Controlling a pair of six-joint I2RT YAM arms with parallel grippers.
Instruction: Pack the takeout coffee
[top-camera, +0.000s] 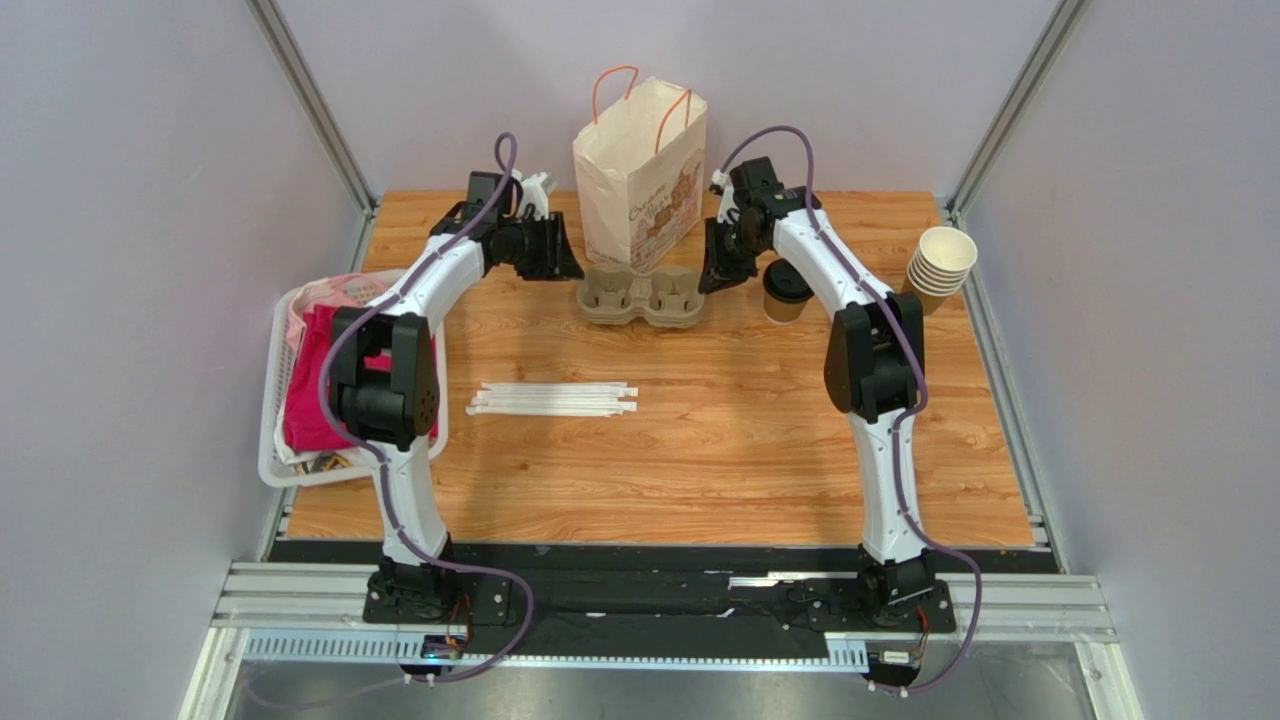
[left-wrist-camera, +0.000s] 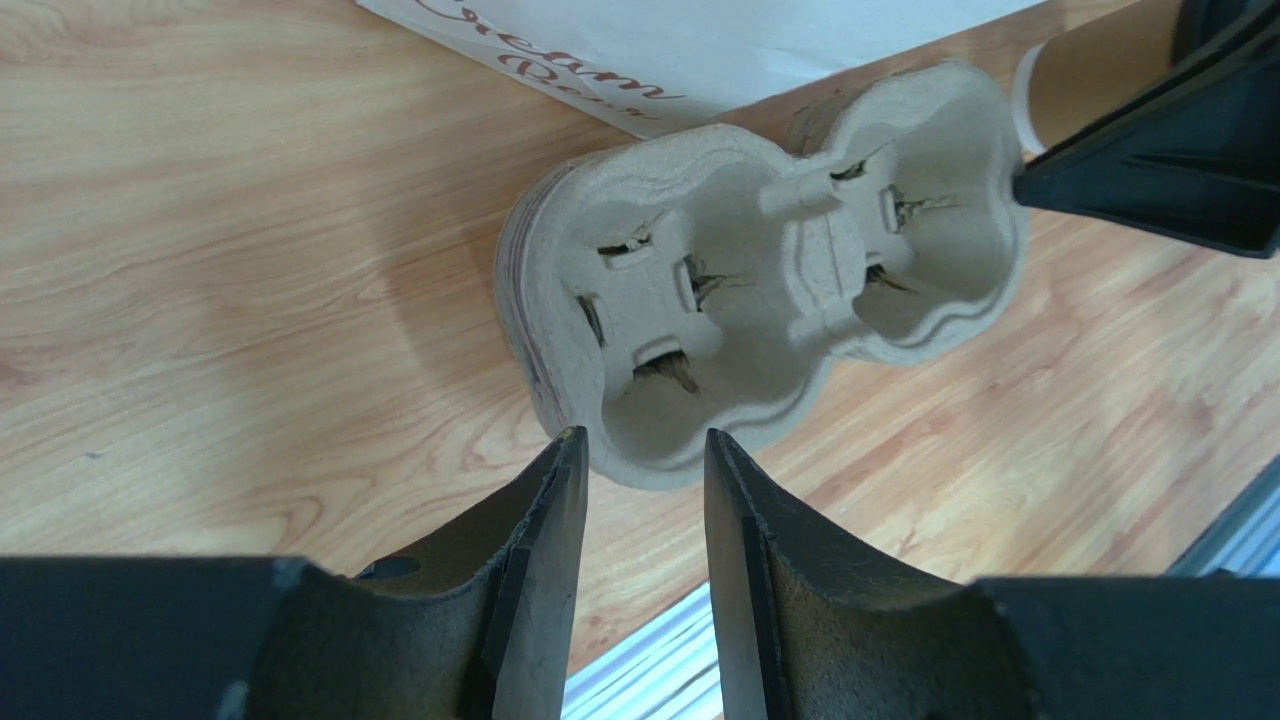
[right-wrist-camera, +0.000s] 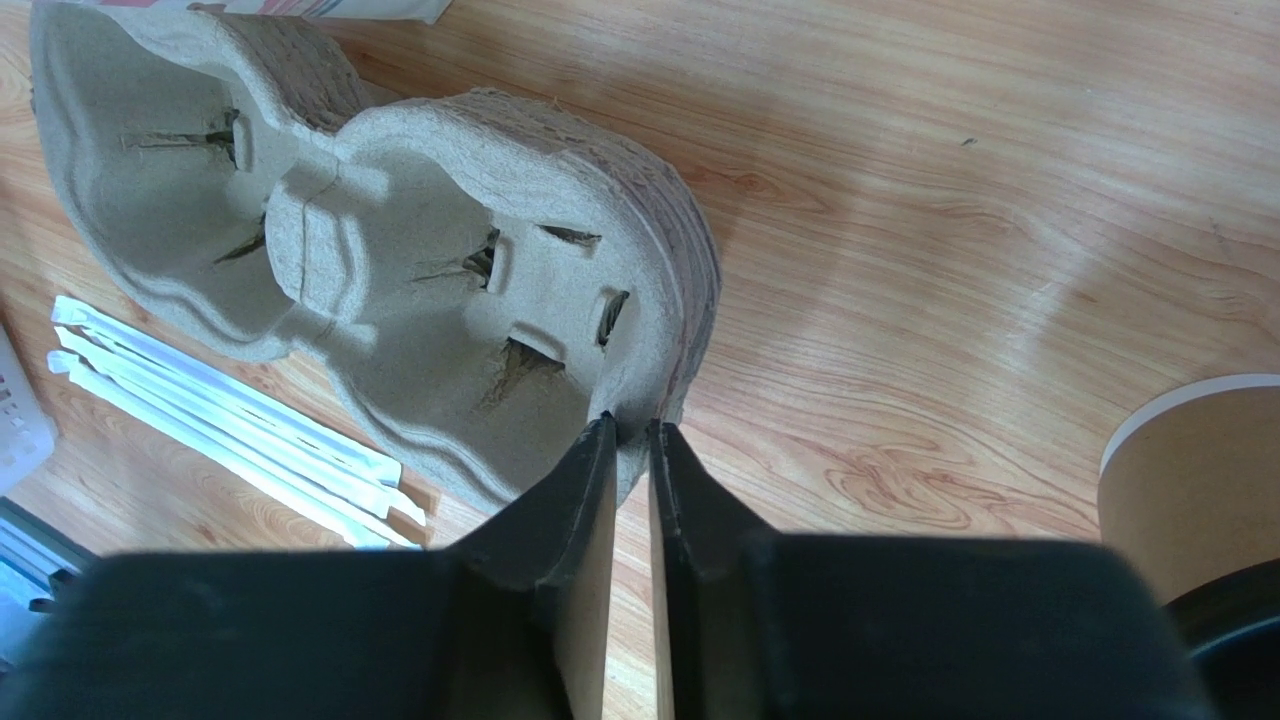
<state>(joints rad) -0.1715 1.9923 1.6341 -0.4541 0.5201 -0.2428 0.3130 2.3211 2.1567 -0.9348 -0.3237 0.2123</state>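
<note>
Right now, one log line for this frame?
left fingers: open at beige moulded-pulp two-cup carrier | right fingers: pinching carrier rim | black-lidded brown paper cup: on table, unpacked

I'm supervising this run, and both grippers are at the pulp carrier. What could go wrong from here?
1. The right gripper pinches only the outer edge of the carrier stack. It could slip off, or lift several nested carriers together.
2. The takeout coffee stands close beside the right arm, so a sideways swing might topple it.
3. The paper bag stands just behind the carriers, and a push could tip it.
</note>
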